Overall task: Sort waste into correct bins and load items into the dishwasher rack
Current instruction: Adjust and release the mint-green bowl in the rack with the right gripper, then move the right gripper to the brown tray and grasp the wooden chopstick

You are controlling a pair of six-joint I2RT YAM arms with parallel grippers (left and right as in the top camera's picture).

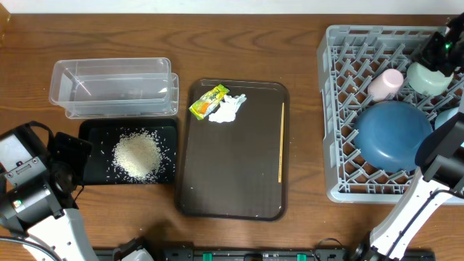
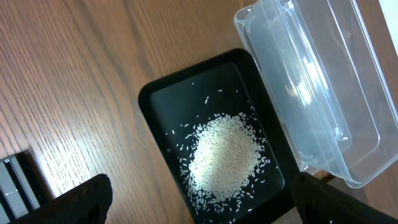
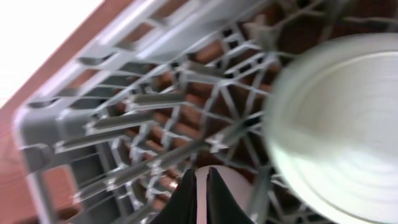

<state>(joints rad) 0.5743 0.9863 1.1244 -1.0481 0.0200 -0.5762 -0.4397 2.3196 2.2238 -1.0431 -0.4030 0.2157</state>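
The heap of white rice (image 1: 136,156) lies in the black tray (image 1: 93,131), seen also in the left wrist view (image 2: 224,158). My left gripper (image 2: 202,208) is open and empty above the tray's near end. The clear tub (image 1: 112,87) stands behind it. The yellow-green wrapper (image 1: 209,100), white tissue (image 1: 227,109) and wooden stick (image 1: 280,141) lie on the brown serving tray. The grey rack (image 1: 341,109) holds the dark-blue bowl (image 1: 395,134), pink cup (image 1: 385,83), mint-green bowl (image 1: 429,77) and light-blue bowl (image 1: 449,119). My right gripper (image 3: 200,177) is shut and empty above the rack, close to the mint-green bowl (image 3: 336,137).
The brown serving tray (image 1: 232,196) sits between the black tray and the rack. The rack's pegs (image 3: 124,106) stand close under my right gripper. Bare wooden table (image 2: 74,93) lies left of the black tray.
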